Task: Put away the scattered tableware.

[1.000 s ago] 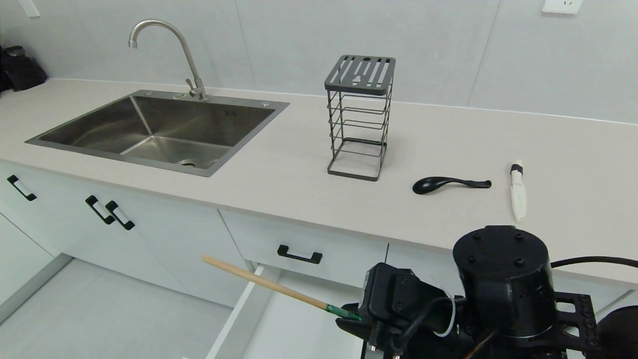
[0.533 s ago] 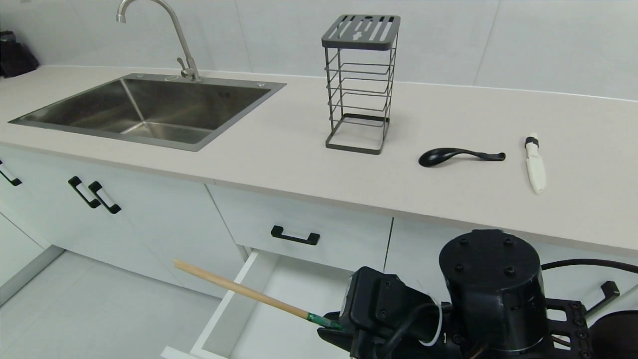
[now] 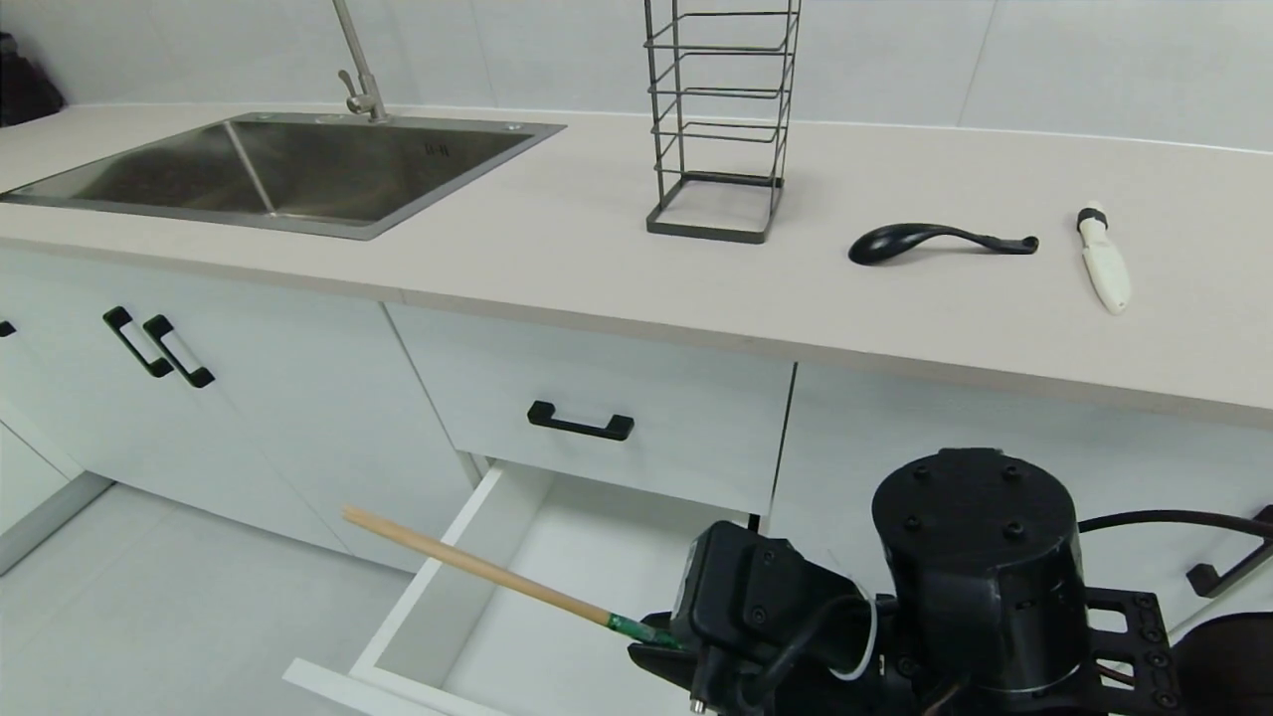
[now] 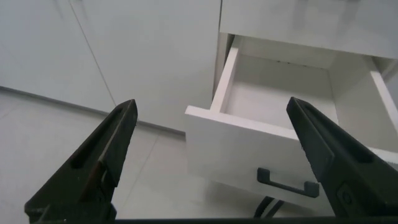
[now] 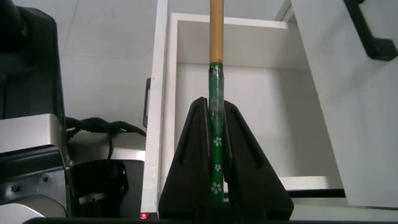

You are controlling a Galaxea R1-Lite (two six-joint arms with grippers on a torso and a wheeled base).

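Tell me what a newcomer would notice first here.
The wooden chopstick with a green end, clamped in the right claw, juts out over the open drawer below the countertop. On the countertop, a black spoon and a white knife lie to the right of the wire rack.

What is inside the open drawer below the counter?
The drawer shows a bare white floor with nothing on it. The right hand holds a chopstick above it, not inside. The hand and arm cover the near right part, so that corner cannot be checked.
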